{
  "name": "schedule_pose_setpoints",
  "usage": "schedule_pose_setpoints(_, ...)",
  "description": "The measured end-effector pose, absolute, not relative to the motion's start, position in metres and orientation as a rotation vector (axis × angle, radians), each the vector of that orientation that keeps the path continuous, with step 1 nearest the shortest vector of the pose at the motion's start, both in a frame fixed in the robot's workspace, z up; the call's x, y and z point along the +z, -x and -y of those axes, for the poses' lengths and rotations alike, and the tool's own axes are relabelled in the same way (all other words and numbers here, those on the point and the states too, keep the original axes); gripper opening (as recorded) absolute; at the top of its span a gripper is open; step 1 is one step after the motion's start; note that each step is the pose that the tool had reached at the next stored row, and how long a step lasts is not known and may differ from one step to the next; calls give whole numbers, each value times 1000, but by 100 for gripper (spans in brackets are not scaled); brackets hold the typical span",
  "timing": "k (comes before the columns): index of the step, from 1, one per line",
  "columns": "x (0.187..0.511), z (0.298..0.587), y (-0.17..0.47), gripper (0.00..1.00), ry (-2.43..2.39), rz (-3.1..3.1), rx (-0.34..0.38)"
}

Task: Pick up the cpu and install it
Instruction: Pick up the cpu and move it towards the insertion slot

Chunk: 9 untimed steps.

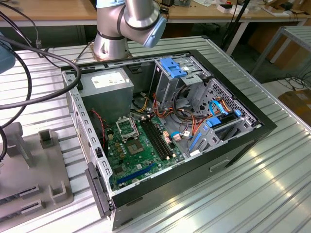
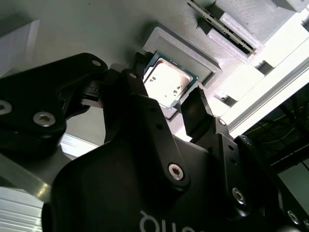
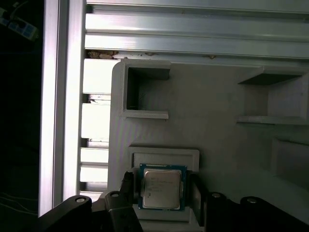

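Observation:
The cpu (image 3: 161, 188) is a small square chip with a silver-grey face. It lies flat in a raised square recess of a pale grey holder block (image 3: 217, 111). My gripper (image 3: 161, 189) is low over it and open, one black finger (image 3: 127, 186) on each side of the chip with a narrow gap showing on both sides. In the second wrist view the cpu (image 2: 168, 83) sits between the same dark fingers (image 2: 195, 112), in the open gripper (image 2: 166, 93). In the exterior view the square metal-framed socket (image 1: 127, 128) sits on the green motherboard inside the open computer case (image 1: 243, 145).
The grey holder fixture (image 1: 29, 170) lies on the ribbed aluminium table at the exterior view's left, with upright pockets and slots. The arm's base (image 1: 111, 41) stands behind the case. Black cables (image 1: 29, 73) loop over the left side. A grey power-supply box (image 1: 109, 94) and long black memory slots (image 1: 156, 138) flank the socket.

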State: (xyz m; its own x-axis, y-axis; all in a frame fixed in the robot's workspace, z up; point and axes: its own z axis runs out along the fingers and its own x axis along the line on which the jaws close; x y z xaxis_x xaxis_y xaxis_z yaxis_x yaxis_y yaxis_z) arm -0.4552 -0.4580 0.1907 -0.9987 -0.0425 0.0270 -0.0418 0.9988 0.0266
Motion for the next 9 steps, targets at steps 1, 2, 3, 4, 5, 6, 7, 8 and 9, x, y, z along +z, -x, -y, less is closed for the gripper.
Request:
schedule_pose_setpoints(1,191,458,455,57,-66,3113,-41)
schedule_pose_setpoints(2,191,458,455,57,-66,3113,-41)
schedule_pose_setpoints(3,191,458,455,57,-66,3113,-41)
schedule_pose_setpoints(4,191,458,455,56,-66,3113,-41)
schedule_pose_setpoints(5,191,458,455,56,-66,3113,-41)
schedule_pose_setpoints(6,191,458,455,49,-66,3113,-41)
schedule_pose_setpoints(7,191,458,455,49,-66,3113,-41)
schedule_pose_setpoints(8,191,458,455,49,-66,3113,-41)
schedule_pose_setpoints(9,191,458,455,49,-66,3113,-41)
